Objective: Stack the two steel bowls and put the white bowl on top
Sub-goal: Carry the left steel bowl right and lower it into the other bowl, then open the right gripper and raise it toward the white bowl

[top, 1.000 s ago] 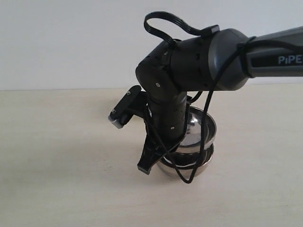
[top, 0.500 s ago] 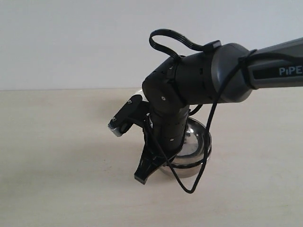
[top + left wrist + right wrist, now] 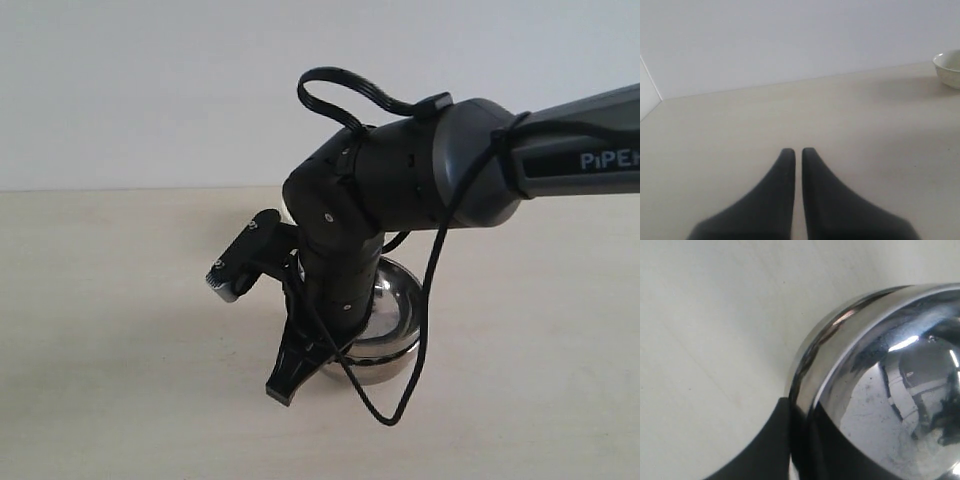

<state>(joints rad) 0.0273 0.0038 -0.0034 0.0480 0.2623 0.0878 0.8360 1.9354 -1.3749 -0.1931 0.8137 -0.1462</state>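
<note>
On table (image 3: 120, 400) | steel bowls (image 3: 398, 318) now nested, shifted left | right jaws gripping

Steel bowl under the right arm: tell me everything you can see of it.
The steel bowl is round, mirror-polished metal. It stands upright and appears to rest in another bowl on the pale table. The right gripper is shut on its rim, one dark finger outside the wall and one inside. The arm hides part of it in the exterior view. A double bright band runs along its edge; a second bowl is nested beneath.
</note>
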